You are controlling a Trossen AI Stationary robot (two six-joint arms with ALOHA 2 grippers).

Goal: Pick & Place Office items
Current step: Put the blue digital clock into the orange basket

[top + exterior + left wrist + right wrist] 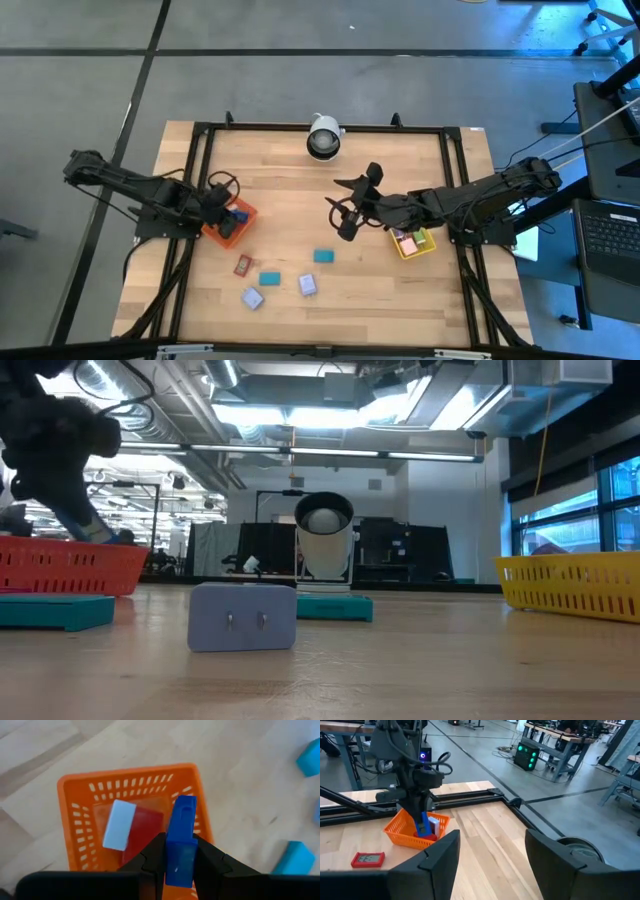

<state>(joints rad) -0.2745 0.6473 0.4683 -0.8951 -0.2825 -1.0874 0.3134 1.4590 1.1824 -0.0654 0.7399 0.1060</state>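
A: Report progress on the office items.

B: You have the left gripper [177, 857] clamped on a blue block [180, 840], held above the orange tray [75, 787]. That tray already holds a red block [145, 827] with a white-labelled piece [119, 824] lying on it. The yellow tray [413, 247] also holds a few items; their count is not readable.

A: And what remains on the counter?

B: You still have 5 items loose on the counter [290, 210], between the 2 trays: a red digital timer, 2 teal blocks [269, 278] [323, 256] and 2 lavender blocks [251, 298] [307, 285].

A: State of the right arm?

B: Your right gripper [345, 205] hangs over mid-counter, near the yellow tray, with its fingers wide apart and nothing between them.

A: Judgement?

B: Roughly half sorted. The blue block is not yet released; release looks like the step in hand, then the 5 loose items remain.
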